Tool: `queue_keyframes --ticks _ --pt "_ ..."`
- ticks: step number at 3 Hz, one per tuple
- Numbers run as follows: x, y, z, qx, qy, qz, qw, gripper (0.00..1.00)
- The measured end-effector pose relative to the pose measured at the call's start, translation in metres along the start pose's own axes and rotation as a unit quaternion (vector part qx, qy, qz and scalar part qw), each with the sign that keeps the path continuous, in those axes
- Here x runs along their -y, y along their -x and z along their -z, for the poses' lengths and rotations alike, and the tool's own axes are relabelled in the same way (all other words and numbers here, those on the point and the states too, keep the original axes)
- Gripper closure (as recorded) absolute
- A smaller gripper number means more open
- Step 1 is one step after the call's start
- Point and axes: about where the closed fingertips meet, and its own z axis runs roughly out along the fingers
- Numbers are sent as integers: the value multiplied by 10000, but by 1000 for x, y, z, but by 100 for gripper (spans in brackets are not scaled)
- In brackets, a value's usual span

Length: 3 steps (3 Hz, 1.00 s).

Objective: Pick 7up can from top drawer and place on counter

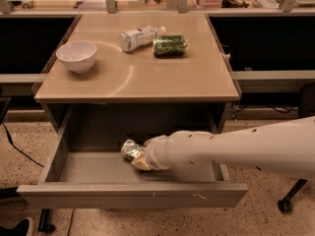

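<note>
The top drawer [133, 193] is pulled open below the counter [147, 77]. The 7up can [128, 149], silvery with green marks and dented, lies in the drawer left of its middle. My gripper [138, 160] is down inside the drawer at the end of the white arm [236, 149], which reaches in from the right. The gripper is right up against the can's right and lower side. Its tip is partly hidden behind the can and the wrist.
On the counter are a white bowl [77, 56] at the left, a clear plastic bottle [140, 36] lying on its side, and a dark green snack bag [169, 45] at the back. A chair wheel [285, 205] stands on the floor at the right.
</note>
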Motion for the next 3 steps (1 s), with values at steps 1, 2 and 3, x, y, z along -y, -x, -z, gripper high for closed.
queue_keyframes --ticks 1,2,3 --pt "0 3 0 9 75 15 10000 88" --pt "14 33 28 231 128 272 9993 100" --pt "36 45 95 198 -48 472 9987 100"
